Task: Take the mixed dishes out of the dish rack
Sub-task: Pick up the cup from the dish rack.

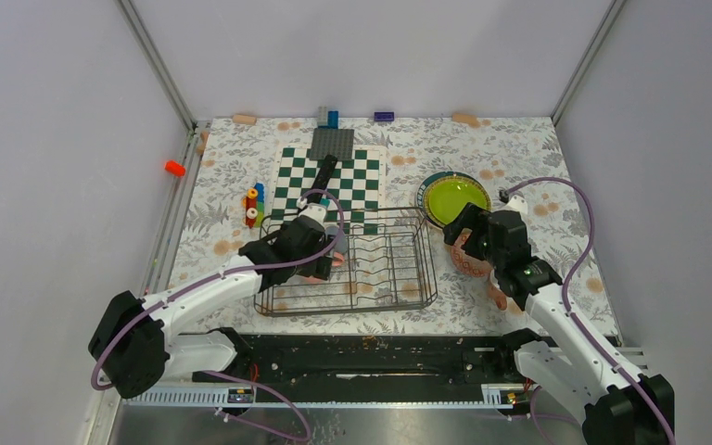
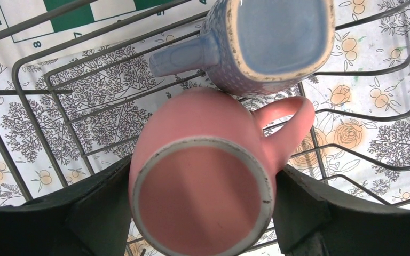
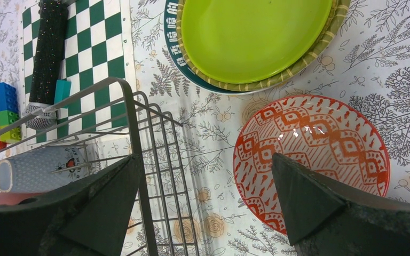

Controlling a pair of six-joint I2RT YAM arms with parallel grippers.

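Observation:
My left gripper (image 1: 320, 260) (image 2: 203, 176) is inside the left end of the dark wire dish rack (image 1: 399, 301), shut on an upturned pink mug (image 2: 203, 176); its fingers press both sides. A small blue-grey cup (image 2: 267, 48) lies against the mug in the rack. My right gripper (image 1: 468, 243) (image 3: 204, 160) is open and empty, above the table between the rack's right end (image 3: 134, 137) and a red-patterned bowl (image 3: 320, 144). The lime-green plate (image 1: 454, 197) (image 3: 256, 37) tops a stack over a yellowish and a teal-rimmed plate, just beyond the bowl.
A green-and-white checkered board (image 1: 329, 181) with a black cylinder (image 1: 325, 172) lies behind the rack. Toy blocks (image 1: 253, 206) sit left of the board, and more blocks line the back wall. Walls enclose the table on three sides.

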